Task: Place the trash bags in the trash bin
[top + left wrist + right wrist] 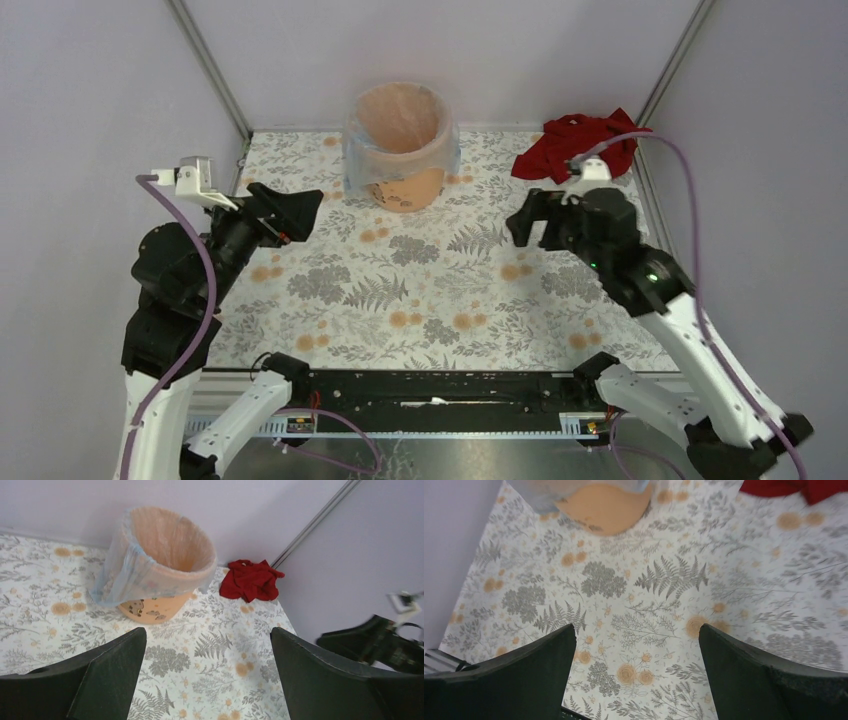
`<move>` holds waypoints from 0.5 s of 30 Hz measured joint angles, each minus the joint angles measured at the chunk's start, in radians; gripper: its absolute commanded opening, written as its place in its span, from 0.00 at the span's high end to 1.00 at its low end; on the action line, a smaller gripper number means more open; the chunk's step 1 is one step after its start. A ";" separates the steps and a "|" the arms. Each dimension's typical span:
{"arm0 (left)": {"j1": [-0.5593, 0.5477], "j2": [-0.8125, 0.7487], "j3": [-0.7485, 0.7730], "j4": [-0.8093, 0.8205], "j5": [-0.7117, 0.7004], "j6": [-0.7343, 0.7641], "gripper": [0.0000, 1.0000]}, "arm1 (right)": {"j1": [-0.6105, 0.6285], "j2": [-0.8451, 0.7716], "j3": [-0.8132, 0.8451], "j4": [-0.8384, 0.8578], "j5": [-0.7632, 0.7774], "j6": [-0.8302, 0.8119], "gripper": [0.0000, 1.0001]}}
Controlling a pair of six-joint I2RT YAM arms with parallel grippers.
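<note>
The orange trash bin (408, 187) stands upright at the back middle of the table. The pale blue trash bag (359, 160) lines it, its film folded over the rim and hanging down the outside. The left wrist view shows the bin (152, 610) and the bag (125, 575) draped lower on the left side. The right wrist view shows only the bin's base (604, 507) and a bag edge (539, 497). My left gripper (305, 205) is open and empty, left of the bin. My right gripper (530, 222) is open and empty, right of the bin.
A dark red cloth (585, 143) lies crumpled in the back right corner, also in the left wrist view (250, 580). The table wears a floral cloth (440, 290). Grey walls close in the back and both sides.
</note>
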 measured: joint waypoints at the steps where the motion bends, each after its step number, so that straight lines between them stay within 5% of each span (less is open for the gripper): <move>1: 0.000 0.003 0.016 0.000 -0.003 0.002 0.01 | 0.000 -0.035 0.042 -0.047 0.019 -0.014 0.00; 8: 0.000 0.025 0.057 0.000 -0.023 0.001 0.01 | 0.000 -0.154 0.242 -0.230 0.087 -0.074 0.00; 15: 0.000 0.055 0.058 0.000 -0.037 -0.024 0.01 | 0.000 -0.195 0.248 -0.259 0.133 -0.130 0.00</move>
